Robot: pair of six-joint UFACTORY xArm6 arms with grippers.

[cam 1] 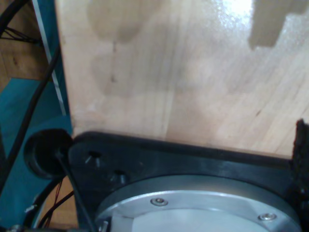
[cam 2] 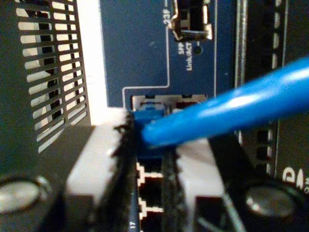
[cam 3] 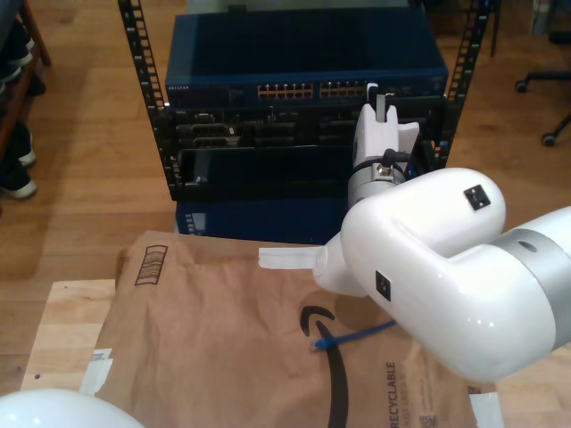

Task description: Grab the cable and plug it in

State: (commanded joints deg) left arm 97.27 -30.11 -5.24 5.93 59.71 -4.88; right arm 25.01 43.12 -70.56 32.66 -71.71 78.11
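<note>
Blue switch panel (cam 2: 140, 53): white print "23F", "SFP Link/ACT" beside metal slot; "17" low at port row. Brown paper (cam 3: 223, 348) on surface: "RECYCLABLE" in black, smile-arrow logo; smaller print there too tiny to read.

Pale wood tabletop (cam 1: 183, 72), glossy, w/ glare patch and soft shadows on it. Nearer the cam, a black mounting plate (cam 1: 193, 157) sits against the wood's edge, w/ a silver round flange (cam 1: 203, 208) bolted on, two screws visible. Black round knob (cam 1: 46, 150) just beside the plate, black cables (cam 1: 26, 111) running past it. Teal floor mat (cam 1: 29, 159) beyond the table edge.
</note>
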